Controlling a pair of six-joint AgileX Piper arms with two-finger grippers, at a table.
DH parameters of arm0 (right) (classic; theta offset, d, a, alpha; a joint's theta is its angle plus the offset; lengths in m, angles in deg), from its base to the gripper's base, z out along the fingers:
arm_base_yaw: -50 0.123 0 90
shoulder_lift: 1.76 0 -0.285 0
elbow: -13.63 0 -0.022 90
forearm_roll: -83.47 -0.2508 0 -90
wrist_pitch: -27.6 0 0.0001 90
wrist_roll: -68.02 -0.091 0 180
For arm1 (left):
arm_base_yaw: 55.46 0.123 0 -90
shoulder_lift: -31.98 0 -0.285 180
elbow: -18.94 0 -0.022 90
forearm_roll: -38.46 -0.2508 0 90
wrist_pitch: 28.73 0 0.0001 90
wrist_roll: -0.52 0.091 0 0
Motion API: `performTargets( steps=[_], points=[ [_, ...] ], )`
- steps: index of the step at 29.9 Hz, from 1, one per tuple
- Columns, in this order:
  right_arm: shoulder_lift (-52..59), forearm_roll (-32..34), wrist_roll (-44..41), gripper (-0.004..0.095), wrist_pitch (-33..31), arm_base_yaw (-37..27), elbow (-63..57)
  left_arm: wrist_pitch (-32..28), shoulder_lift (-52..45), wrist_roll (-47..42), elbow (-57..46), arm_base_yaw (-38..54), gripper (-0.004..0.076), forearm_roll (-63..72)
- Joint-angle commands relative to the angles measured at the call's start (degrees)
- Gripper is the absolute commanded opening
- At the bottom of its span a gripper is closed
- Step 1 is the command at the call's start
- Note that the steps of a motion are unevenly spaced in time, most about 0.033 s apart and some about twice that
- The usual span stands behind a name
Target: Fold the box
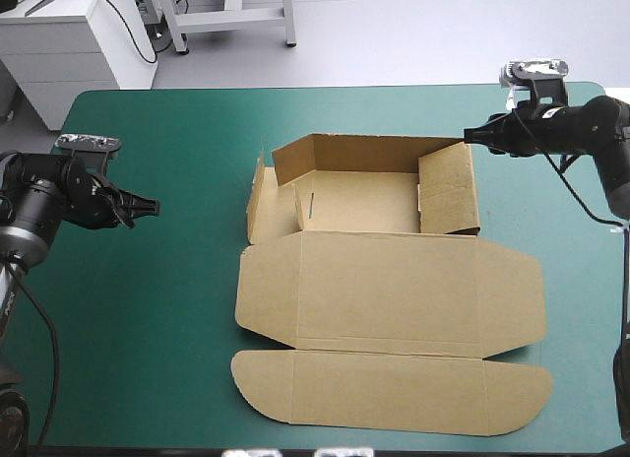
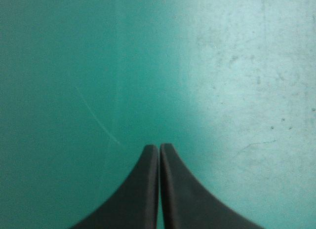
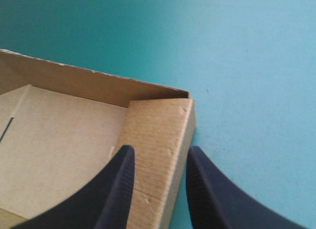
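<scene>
The brown box (image 1: 394, 280) lies in the middle of the table, with its lid panels (image 1: 394, 383) spread flat toward the front edge. Its far wall (image 1: 364, 152) and right wall (image 1: 448, 186) stand up, while the left wall (image 1: 261, 196) leans outward. My right gripper (image 1: 469, 135) hovers at the far right corner of the box, open. In the right wrist view its gripper (image 3: 160, 148) has a finger on each side of the right wall's top edge (image 3: 158, 125). My left gripper (image 1: 153, 207) is shut, well left of the box. The left wrist view shows that gripper (image 2: 159, 146) over plain cover.
A wide stretch of teal-green cover (image 1: 148, 309) lies between my left gripper and the box. The rounded lid flap (image 1: 295, 393) reaches close to the table's front edge. A narrower strip of cover (image 1: 581, 280) runs along the box's right side.
</scene>
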State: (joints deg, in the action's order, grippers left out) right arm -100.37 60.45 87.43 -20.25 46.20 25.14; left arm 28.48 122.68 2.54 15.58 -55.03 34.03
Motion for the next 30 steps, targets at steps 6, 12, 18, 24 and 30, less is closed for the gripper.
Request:
performTargets(
  steps=[6, 12, 18, 24, 30],
  points=[
    [-4.88, 2.61, -12.16, 0.0332, -5.83, -0.23, 1.89, -1.59, -1.75, -0.11, 1.38, 0.07, -0.0008, 0.93],
    [-9.52, -4.97, -6.45, 0.0332, -9.96, -0.23, 1.89, -1.59, -1.75, -0.11, 1.38, 0.07, -0.0008, 2.60],
    [-11.93, -5.86, -5.32, 0.0332, -10.21, -0.23, 1.89, -1.59, -1.75, -0.11, 1.38, 0.07, -0.0008, 2.86],
    [-15.13, -9.73, -5.93, 0.0332, -11.66, -0.23, 1.89, -1.69, -1.75, -0.11, 1.38, 0.07, -0.0008, 3.72],
    [-17.42, -9.45, -5.13, 0.0172, -12.13, -0.23, 1.89, -1.80, -1.75, -0.11, 1.38, 0.07, -0.0008, 6.25]
  ],
)
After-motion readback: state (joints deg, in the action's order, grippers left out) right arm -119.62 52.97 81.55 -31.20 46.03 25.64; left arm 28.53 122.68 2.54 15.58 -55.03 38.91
